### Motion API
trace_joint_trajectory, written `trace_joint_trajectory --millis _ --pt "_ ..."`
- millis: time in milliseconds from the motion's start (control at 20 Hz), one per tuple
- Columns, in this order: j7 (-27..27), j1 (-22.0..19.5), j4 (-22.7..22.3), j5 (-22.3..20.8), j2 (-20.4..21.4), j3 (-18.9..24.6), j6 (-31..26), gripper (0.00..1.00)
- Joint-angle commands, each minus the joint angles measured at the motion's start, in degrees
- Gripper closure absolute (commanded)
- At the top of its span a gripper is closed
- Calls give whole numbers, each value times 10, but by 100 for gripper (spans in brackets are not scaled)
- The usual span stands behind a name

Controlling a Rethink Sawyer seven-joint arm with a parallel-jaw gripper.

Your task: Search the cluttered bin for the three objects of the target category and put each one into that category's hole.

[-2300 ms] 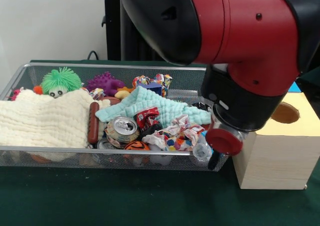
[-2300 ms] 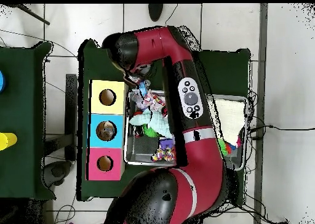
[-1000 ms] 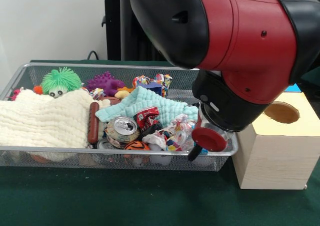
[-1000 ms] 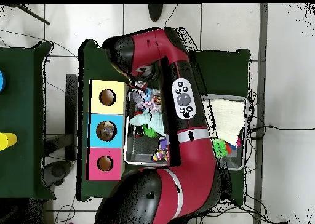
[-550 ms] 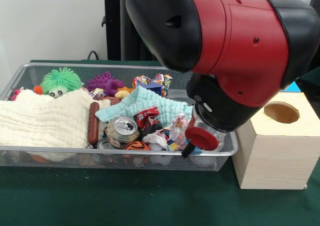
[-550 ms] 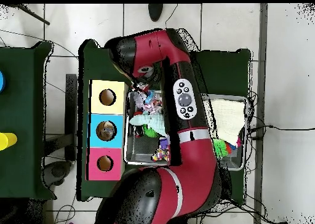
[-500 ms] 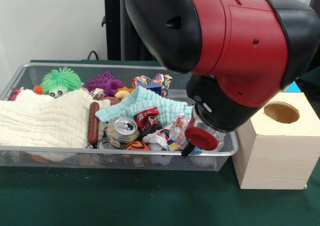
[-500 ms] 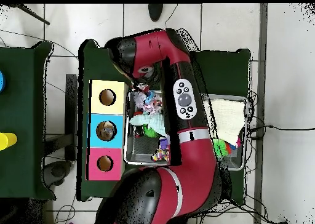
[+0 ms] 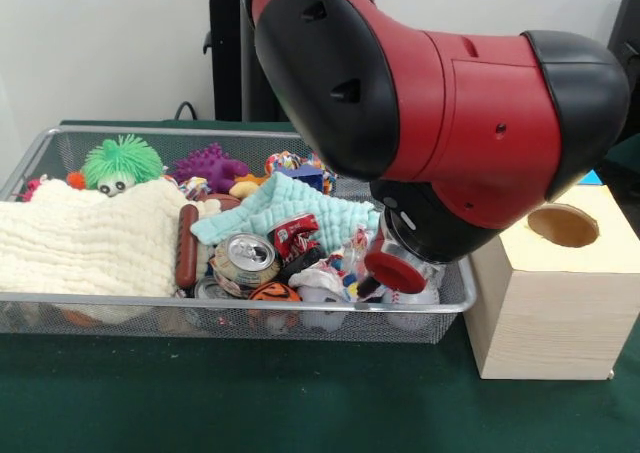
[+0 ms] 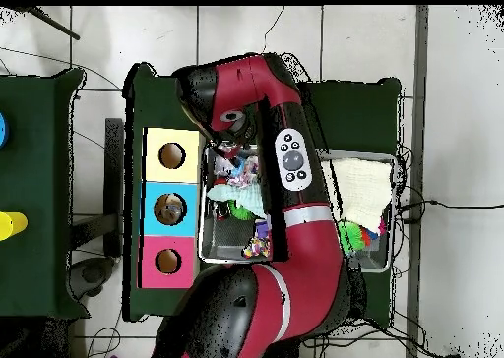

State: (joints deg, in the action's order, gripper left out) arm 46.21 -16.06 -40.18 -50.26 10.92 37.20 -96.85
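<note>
The wire mesh bin [image 9: 200,301] is full of clutter and also shows in the overhead view [image 10: 219,246]. My gripper [image 9: 365,285] is down among the wrappers at the bin's right end, mostly hidden by the red and black wrist; in the overhead view [image 10: 228,155] it is at the bin's end beside the yellow-topped box. I cannot tell whether it holds anything. No clear plastic bottle shows plainly; a pale thing [image 9: 410,296] lies under the wrist. The blue-topped box with its hole [image 10: 169,208] stands in the middle of the three boxes; only a blue sliver [image 9: 590,177] shows in the front view.
The bin holds a cream cloth [image 9: 85,243], a mint cloth [image 9: 300,208], a crushed can [image 9: 245,256], crumpled wrappers [image 9: 330,273], a sausage toy [image 9: 186,245] and a green fuzzy toy [image 9: 122,161]. The yellow-topped box [image 9: 550,293] stands right of the bin; the red-topped box [image 10: 167,262] is at the row's other end.
The arm has swung left from beside the yellow-topped box and the gripper has moved across the clutter at the bin's right end.
</note>
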Motion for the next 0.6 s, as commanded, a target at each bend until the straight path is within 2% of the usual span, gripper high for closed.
trace_joint_trajectory --millis 50,600 --pt "-137 4 -12 -16 -17 -26 -68 0" --pt "-125 2 -12 -6 -24 -20 -92 0"
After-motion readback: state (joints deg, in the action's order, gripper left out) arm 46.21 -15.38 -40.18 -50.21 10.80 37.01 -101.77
